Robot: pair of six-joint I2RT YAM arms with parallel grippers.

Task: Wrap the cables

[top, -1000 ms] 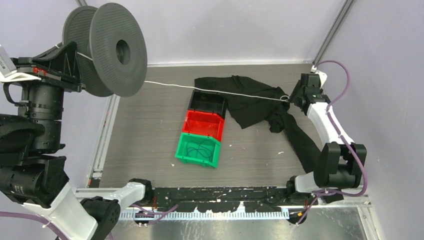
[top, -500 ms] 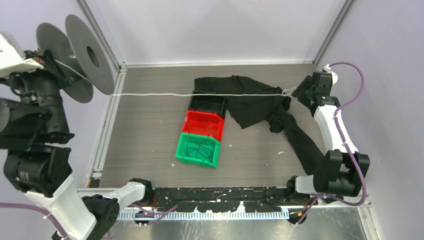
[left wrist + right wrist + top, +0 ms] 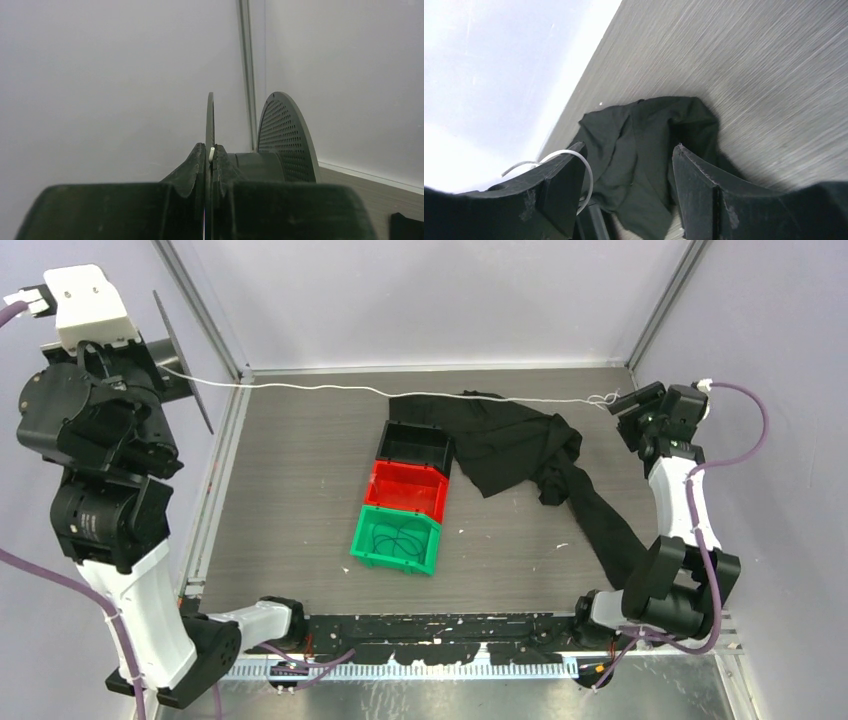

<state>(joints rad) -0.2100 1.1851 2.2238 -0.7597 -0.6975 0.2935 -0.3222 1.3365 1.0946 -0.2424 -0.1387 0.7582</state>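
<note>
Top view: thin white cord spans the far table, from dark grey perforated spool at left, over black cloth, to right gripper.
Left wrist: left gripper pinches the spool flange.
Right wrist: jaws spread, cord looped round one finger.

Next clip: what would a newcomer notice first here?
A thin white cord runs across the far side of the table, from a dark perforated spool clamped in the left gripper at far left to the open right gripper, where it loops around one finger. Nearer lie a crumpled black cloth, right of centre, and a row of black, red and green plastic bins mid-table.
</note>
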